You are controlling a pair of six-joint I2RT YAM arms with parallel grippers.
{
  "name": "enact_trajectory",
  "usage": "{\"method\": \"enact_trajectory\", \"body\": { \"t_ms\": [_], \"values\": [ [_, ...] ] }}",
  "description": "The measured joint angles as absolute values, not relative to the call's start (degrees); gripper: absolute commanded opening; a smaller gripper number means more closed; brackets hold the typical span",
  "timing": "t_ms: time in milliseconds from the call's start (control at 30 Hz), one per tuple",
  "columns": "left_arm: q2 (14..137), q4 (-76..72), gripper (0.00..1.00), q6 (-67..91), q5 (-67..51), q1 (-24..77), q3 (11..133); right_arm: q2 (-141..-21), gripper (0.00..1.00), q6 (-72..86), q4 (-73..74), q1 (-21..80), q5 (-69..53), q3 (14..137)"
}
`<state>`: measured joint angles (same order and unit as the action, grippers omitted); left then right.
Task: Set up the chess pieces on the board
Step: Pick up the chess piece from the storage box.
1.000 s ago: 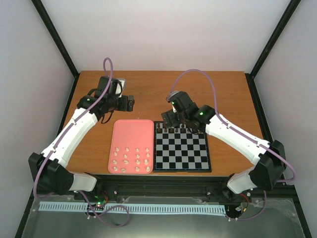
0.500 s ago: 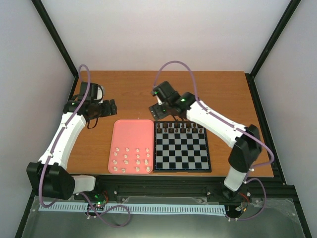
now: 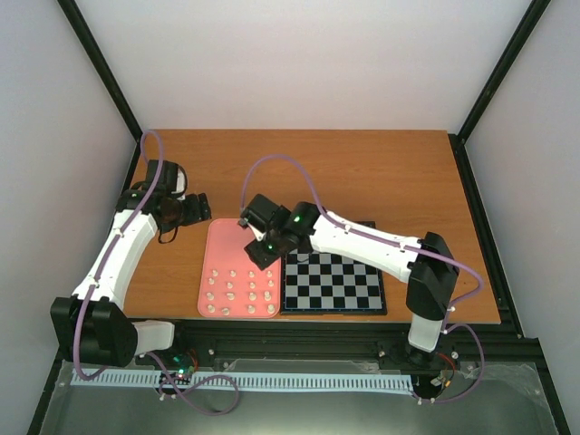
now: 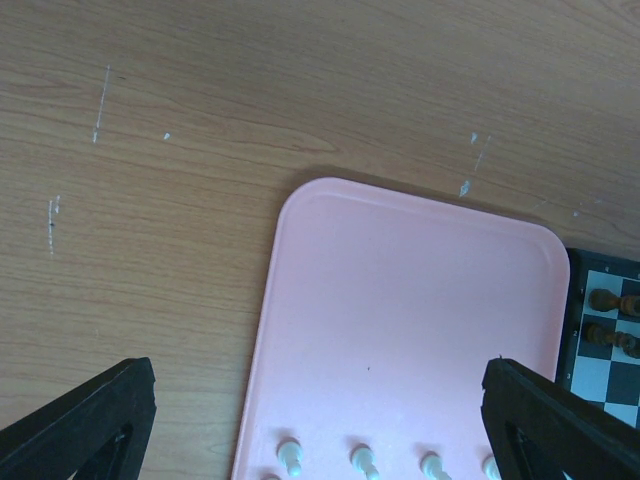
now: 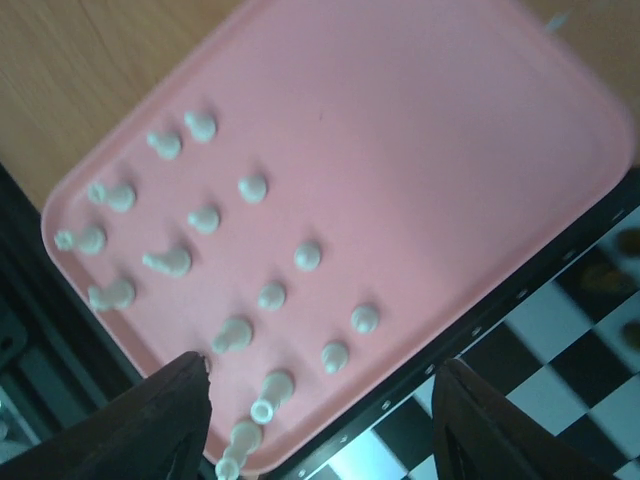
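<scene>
The right jaws stand partly apart, with a clear gap between the two dark fingers (image 5: 150, 425), and they hold nothing. In the right wrist view they hang above the plain pink rectangular plastic tray (image 5: 420, 140). The tiny cream-white chess pieces (image 5: 306, 255) are below, toward 9 o'clock of the gap. About sixteen of these lie in loose rows on the tray. Some look tilted or on their side, but the picture is too soft to be sure. At 4 o'clock the tray's long edge meets the black rim of the small square chessboard of black and pale squares (image 5: 545, 330).

The left jaws are wide apart, with black fingers (image 4: 85, 420) at each lower corner of the left wrist view and nothing between them. Under them are the bare far end of the tray (image 4: 400, 290) and the brown wooden bench (image 4: 200, 150). A few cream-white chess pieces (image 4: 289, 452) show at 6 o'clock. Tiny dark brown chess pieces (image 4: 605, 300) stand on the chessboard (image 4: 600, 375) at 3 o'clock.

From above, the tray (image 3: 237, 237) lies just beside the chessboard (image 3: 331, 283), at its 9 o'clock side. The cream-white chess pieces (image 3: 240, 292) fill the tray's 6 o'clock half. The right arm reaches across the chessboard's 12 o'clock rows to the tray. The left jaws are over the bench at 10 o'clock of the tray.
</scene>
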<state>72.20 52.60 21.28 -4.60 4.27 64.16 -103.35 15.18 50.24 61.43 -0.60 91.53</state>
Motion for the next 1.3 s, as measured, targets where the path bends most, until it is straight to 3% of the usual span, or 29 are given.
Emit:
{"method": "enact_trajectory", "body": {
  "t_ms": [100,233,533,1300],
  "values": [
    [72.2,52.58,1.0,21.28,-5.32,4.27,64.1,-104.03,0.39,16.99,49.98,61.54,-1.89,87.94],
    [72.2,52.58,1.0,21.28,-6.0,4.27,64.1,-107.11,0.32,18.33,49.54,61.49,-2.37,87.46],
    [72.23,52.49,1.0,21.28,-7.46,4.27,62.74,-114.37,0.32,19.38,49.78,61.47,-3.16,88.79],
    [72.77,52.45,1.0,21.28,-8.21,4.27,62.67,-119.55,0.28,19.53,50.43,58.57,-6.02,91.57]
  ]
}}
